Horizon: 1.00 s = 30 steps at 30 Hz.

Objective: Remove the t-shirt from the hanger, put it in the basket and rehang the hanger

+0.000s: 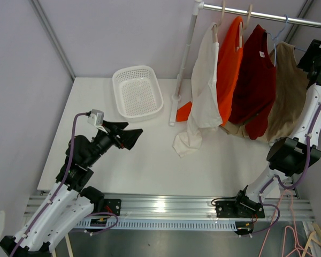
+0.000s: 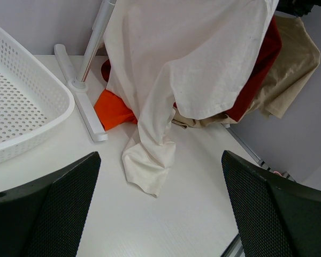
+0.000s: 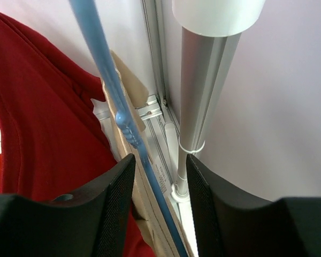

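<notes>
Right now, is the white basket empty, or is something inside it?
Empty: in the top view the white basket shows only its bare perforated floor; nothing lies inside.

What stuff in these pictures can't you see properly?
- Orange shirt, left wrist view: mostly hidden behind the white shirt.
- Tan shirt, right wrist view: only a sliver shows between the red shirt and the wall.
- Rail, top view: its right end is cut off by the picture's edge.
- Right hand, right wrist view: I can't tell if it touches the blue hanger.
</notes>
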Available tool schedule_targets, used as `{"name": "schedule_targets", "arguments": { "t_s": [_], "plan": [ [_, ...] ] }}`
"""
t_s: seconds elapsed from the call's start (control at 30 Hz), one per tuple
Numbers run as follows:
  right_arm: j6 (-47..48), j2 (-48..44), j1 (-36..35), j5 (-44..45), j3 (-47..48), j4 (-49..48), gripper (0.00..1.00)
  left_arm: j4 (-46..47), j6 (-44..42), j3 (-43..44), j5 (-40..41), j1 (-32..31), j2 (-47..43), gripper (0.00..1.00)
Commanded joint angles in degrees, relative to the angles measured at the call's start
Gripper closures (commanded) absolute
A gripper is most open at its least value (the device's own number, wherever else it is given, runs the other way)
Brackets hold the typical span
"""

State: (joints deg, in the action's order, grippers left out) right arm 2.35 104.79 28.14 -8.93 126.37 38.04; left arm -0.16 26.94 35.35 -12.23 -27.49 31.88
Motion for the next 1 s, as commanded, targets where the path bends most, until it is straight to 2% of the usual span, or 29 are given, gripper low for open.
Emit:
{"name": "schedule_targets", "arguments": {
  "t_s": [0.0, 0.6, 0.73, 0.83, 0.97],
  "plan": [
    [-0.15, -2.05, -0.01, -0.48, 2.75, -0.95, 0.53, 1.04, -0.75, 0.94, -0.78, -0.46, 0.2, 0.0],
    [0.02, -4.51, -0.63, -0.04, 2.84, -0.16, 0.54, 1.66, -0.83, 0.68, -1.31, -0.46, 0.55, 0.01],
    [0.11, -4.95, -0.63, -0.12, 2.75, 0.28, 0.68, 1.75, -0.84, 0.59, -1.31, -0.46, 0.47, 0.01],
    [-0.06, -4.86, -0.81, -0.47, 2.31, 0.19, 0.74, 1.57, -0.84, 0.51, -1.31, -0.38, 0.47, 0.01],
    [-0.15, -4.42, -0.89, -0.65, 1.26, 0.19, 0.75, 1.31, -0.84, 0.33, -1.3, -0.46, 0.2, 0.01]
  ]
}}
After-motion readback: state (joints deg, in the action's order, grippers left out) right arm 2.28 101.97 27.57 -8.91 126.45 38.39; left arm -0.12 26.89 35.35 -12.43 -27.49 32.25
